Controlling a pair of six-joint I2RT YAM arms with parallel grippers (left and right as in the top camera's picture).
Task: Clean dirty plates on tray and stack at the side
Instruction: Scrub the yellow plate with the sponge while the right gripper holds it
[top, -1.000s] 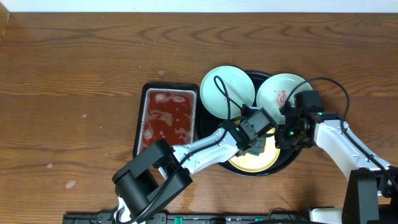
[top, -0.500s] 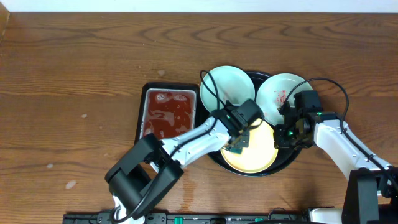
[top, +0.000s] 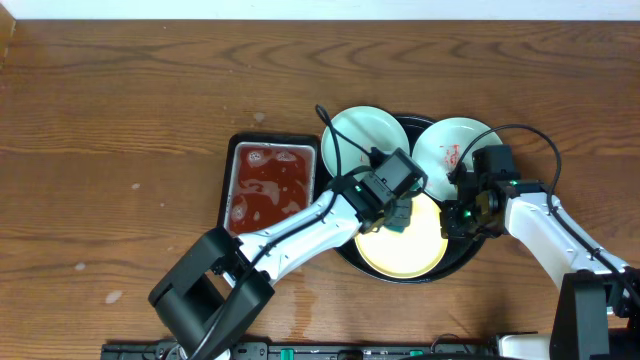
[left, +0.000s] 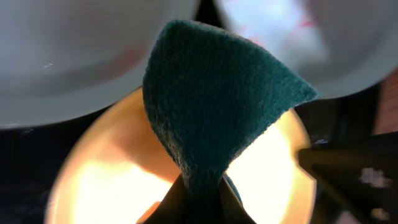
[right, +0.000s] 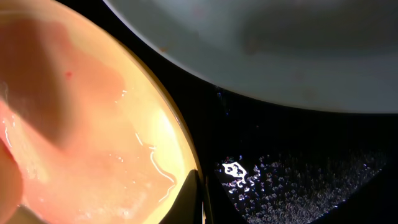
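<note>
wood table (top: 120, 100), black tray (right: 298, 143); pad (left: 211, 106) in left claw (left: 200, 202), yellow plate (top: 415, 252) in right claw (right: 198, 199)

Robot test bench (wooden table (top: 120, 100))

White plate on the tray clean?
No, the white plate shows red smears at its centre in the overhead view.

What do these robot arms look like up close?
The left arm and right arm share glossy white tubular links joined by boxy black joints. Thin black cables loop off each wrist, where small green lights glow.
</note>
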